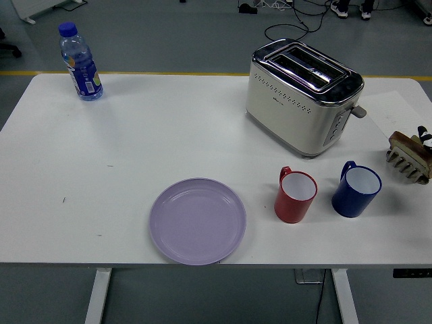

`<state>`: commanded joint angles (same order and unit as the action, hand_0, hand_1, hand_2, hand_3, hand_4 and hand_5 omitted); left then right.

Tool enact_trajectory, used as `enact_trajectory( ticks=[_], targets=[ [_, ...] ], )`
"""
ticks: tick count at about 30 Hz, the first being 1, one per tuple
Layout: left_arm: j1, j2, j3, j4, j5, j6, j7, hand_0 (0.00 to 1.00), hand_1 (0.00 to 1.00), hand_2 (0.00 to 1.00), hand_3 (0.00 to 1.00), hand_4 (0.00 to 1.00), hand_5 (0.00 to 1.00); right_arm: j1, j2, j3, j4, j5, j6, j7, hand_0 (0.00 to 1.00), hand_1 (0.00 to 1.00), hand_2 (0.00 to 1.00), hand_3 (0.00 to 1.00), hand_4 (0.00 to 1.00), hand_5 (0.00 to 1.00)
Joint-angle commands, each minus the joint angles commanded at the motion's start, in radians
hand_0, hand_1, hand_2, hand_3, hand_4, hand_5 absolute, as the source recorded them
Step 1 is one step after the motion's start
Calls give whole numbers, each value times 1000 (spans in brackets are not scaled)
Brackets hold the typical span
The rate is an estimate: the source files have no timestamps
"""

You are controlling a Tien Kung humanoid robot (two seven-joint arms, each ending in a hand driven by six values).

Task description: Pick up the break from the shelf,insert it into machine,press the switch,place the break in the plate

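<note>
We see only the fingers of our open right hand, at the right edge just above the toast rack; our left arm is out of view, so we cannot tell how our left hand stands or whether it holds anything. The toaster [305, 96] sits at the far right with its slots facing up, empty as far as we can judge, and its lever [358, 111] on the right end, where our right arm would reach it most easily. At the right edge a toast rack [410, 156] holds what looks like a slice of bread [407, 142], the piece to be fetched; it is partly cut off. The lilac plate [198, 221] lies empty near the front edge. A red mug [295, 196] and blue mug [356, 190] stand between rack and plate, so the carry likely needs care. A water bottle [80, 62] stands far left.
</note>
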<state>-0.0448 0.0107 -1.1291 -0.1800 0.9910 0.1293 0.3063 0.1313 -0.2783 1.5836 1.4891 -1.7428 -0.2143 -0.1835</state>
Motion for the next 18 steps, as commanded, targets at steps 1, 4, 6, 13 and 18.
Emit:
enact_trajectory(
  ticks=[1, 4, 6, 13, 18],
  targets=[
    [0, 0, 1, 0, -1, 0, 0, 421, 492, 553, 633, 423, 998, 2, 0, -2, -1, -26, 2, -1, 913, 830, 897, 888, 778, 168],
    [0, 0, 2, 0, -3, 0, -1, 421, 492, 552, 631, 422, 998, 8, -5, -14, -1, -130, 15, -9, 919, 833, 896, 895, 779, 171],
    [-2, 1, 3, 0, -6, 1, -2, 421, 492, 552, 631, 422, 998, 14, -10, -35, 4, -214, 28, -17, 919, 833, 896, 895, 779, 171],
    [-8, 2, 3, 0, -9, 4, -3, 421, 492, 548, 627, 422, 998, 45, -10, -95, -18, -435, 51, -44, 919, 834, 898, 899, 777, 178],
    [-14, 5, 7, 0, -12, 8, -3, 421, 491, 546, 624, 419, 998, 87, -4, -142, -70, -456, 72, -76, 928, 837, 904, 901, 774, 182]
  ],
)
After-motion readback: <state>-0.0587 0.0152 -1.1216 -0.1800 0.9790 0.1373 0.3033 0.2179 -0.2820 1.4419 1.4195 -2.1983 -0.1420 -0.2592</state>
